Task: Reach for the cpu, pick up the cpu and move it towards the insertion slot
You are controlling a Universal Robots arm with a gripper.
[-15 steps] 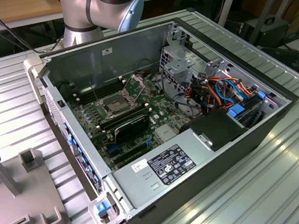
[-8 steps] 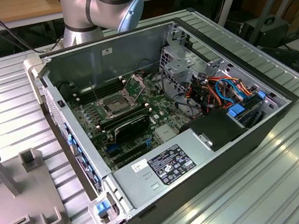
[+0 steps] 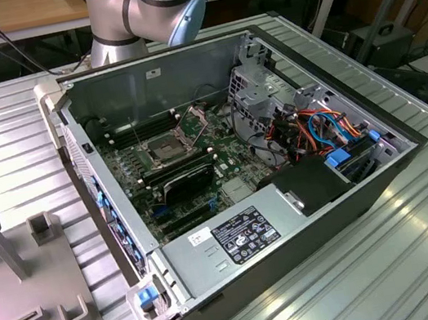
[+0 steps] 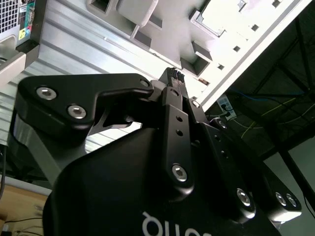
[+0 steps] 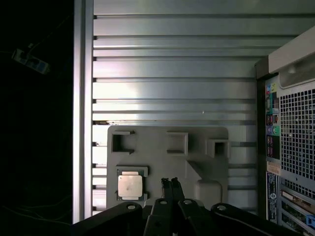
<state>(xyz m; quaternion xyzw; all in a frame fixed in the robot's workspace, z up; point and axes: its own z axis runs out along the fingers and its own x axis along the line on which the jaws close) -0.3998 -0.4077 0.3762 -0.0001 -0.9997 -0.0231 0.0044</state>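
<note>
Nothing can be read: the white lettering (image 4: 173, 228) low on the gripper (image 4: 175, 74) is cut off, and the power supply label (image 3: 244, 234) is too small.

The arm (image 3: 143, 5) is a thick brushed-silver tube with a pale blue cap (image 3: 190, 16) at its joint, while the matte black housing (image 4: 123, 196) at its wrist carries silver socket-head screws (image 4: 179, 171), part of a white printed marking (image 4: 172, 227) and two slim black jaws with ribbed tips.
</note>
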